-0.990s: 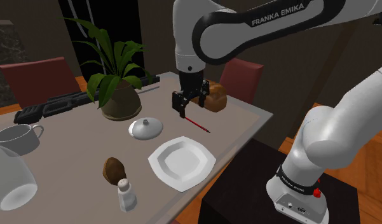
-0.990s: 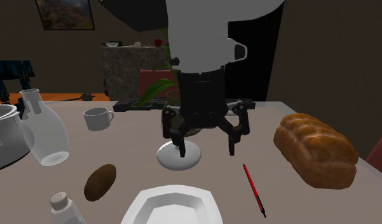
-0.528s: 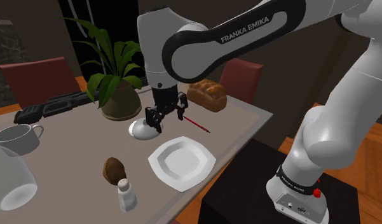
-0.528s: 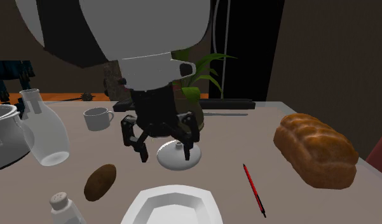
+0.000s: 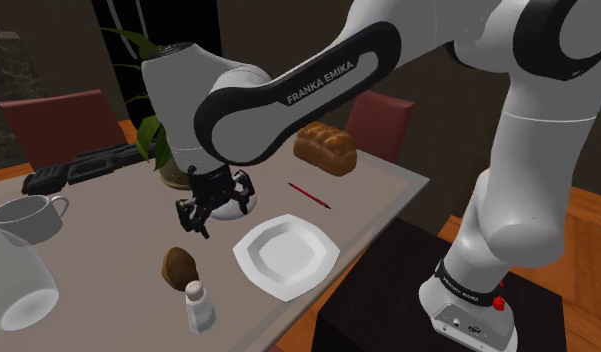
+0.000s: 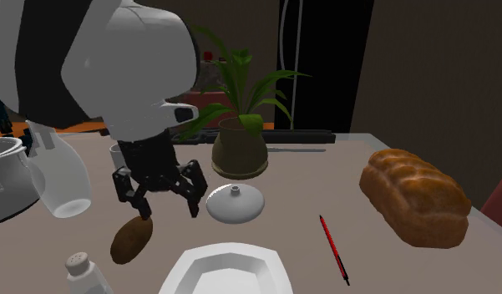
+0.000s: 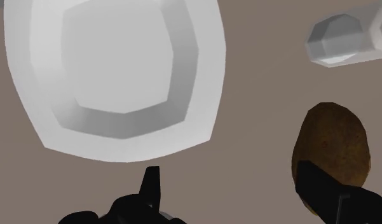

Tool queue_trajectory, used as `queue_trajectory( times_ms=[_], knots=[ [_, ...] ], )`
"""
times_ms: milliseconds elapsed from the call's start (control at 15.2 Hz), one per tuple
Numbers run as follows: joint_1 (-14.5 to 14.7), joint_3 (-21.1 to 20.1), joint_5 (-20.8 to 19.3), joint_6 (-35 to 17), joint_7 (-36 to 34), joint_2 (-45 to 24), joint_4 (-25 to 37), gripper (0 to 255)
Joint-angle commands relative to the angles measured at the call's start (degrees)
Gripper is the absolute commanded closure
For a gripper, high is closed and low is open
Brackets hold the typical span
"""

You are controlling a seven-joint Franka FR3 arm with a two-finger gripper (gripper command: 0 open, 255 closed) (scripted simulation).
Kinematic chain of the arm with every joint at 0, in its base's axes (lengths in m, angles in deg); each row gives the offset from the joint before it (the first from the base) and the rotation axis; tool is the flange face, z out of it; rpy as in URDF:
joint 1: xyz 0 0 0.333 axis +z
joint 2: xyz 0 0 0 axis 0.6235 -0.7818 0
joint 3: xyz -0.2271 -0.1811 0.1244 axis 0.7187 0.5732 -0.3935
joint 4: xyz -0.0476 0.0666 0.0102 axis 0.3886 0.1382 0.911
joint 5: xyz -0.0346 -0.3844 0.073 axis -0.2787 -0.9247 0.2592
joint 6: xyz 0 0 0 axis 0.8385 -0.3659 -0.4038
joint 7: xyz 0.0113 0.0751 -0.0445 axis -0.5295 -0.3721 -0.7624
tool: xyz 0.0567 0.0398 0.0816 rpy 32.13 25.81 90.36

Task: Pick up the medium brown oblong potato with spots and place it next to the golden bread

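- potato point(image 5: 178, 267): brown, oblong, lying flat on the table point(image 5: 108, 235) near the front edge, left of centre in the shoulder view. Nothing is gripping it.
- far left in the shoulder view: clear glass flask point(image 5: 13, 285), with a white cup point(image 5: 26, 217) behind it. Both are well apart from the potato.
- white shaker point(image 5: 198, 305): upright, just beside the potato on the table-edge side. The second exterior view shows a gap between them.
- gripper point(image 5: 220, 215): jaws spread wide, holding nothing. It hangs above the table, up and to the right of the potato in the shoulder view. In the second exterior view one fingertip sits close over the potato's upper end; I can't tell if it touches. In the wrist view the potato point(image 7: 332, 143) lies out by one of the fingers point(image 7: 329, 191), not between the two.
- plant pot point(image 6: 239, 149): brown, green leaves, further back on the table, beyond the gripper.
- white lid point(image 6: 235, 205): domed with a knob, on the table just right of the gripper in the second exterior view.
- white plate point(image 5: 285, 255): squarish, right of the potato at the front edge, near the lid. Nothing on it.
- red pen point(image 5: 310, 195): flat on the table, between plate and loaf.
- bread point(image 5: 324, 148): golden-brown loaf at the far right corner of the table, well apart from the potato, with the lid, plate and pen lying in between.
- dark stand point(image 5: 388, 290): lower right in the shoulder view, right beside the table edge.
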Motion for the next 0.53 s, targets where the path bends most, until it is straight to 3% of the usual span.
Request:
queue_trajectory(
  times_ms=[0,462],
  knots=[
    [1.9,-0.3,-2.4,1.1,-2.8,-4.6,4.8,0],
    [10.6,1.1,-9.7,6.1,-9.0,-21.7,24.2,0]
  ],
)
